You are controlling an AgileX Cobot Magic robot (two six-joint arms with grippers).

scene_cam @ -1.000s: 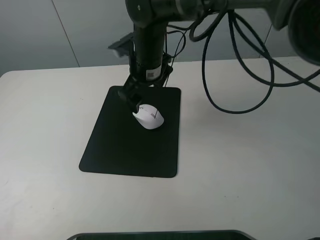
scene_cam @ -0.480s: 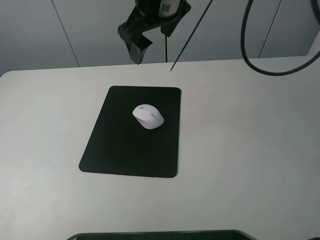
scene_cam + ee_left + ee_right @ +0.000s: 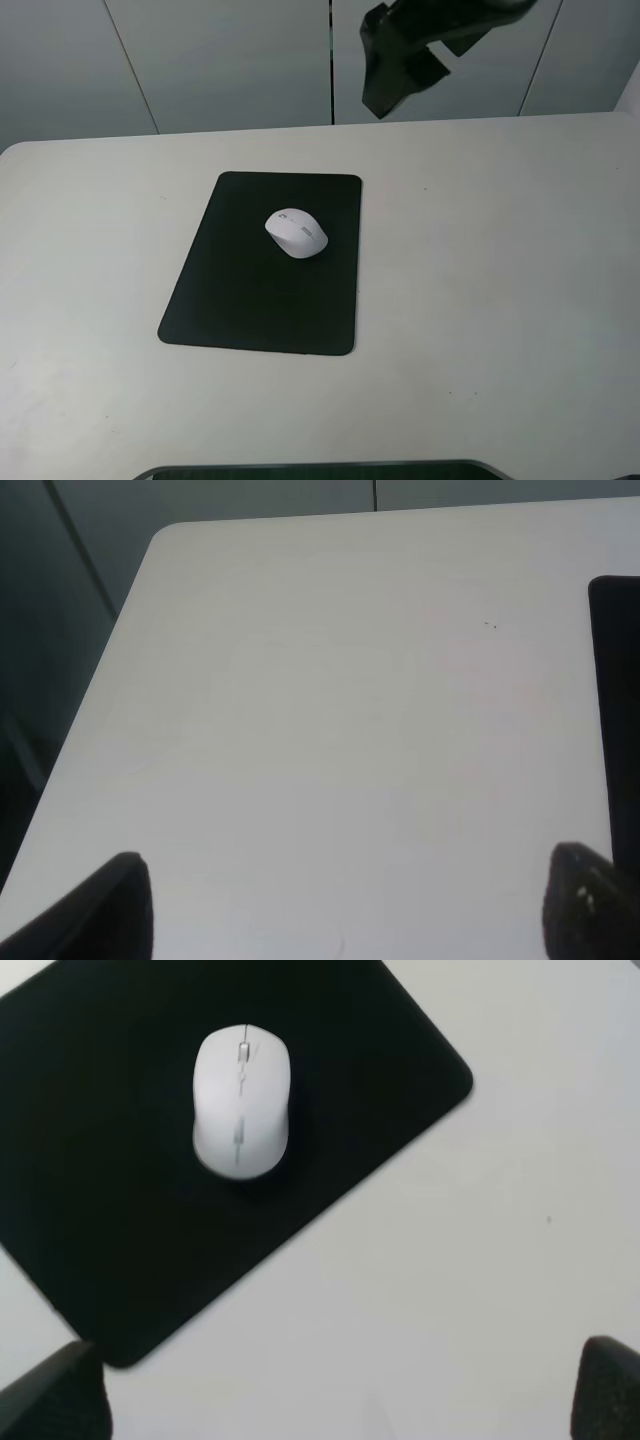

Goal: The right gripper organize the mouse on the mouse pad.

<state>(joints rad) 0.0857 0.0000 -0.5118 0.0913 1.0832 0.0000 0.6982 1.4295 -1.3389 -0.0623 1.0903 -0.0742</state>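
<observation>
The white mouse [image 3: 297, 233] lies on the black mouse pad [image 3: 240, 290], in its far half, with nothing touching it. My right gripper [image 3: 385, 95] hangs high above the table's back edge, to the right of the pad and well clear of the mouse. In the right wrist view the mouse [image 3: 241, 1100] lies on the pad [image 3: 100, 1210] far below, and the right gripper [image 3: 330, 1395] is open and empty. The left gripper [image 3: 350, 910] is open and empty over bare table. The pad's edge [image 3: 620, 680] shows in the left wrist view.
The white table [image 3: 500, 300] stretches all around the pad. A dark object's edge [image 3: 320, 470] runs along the near side of the table. Grey wall panels stand behind the table.
The right gripper has let go of the mouse, risen off the pad and swung up and to the right. The mouse has stayed in place on the pad.
</observation>
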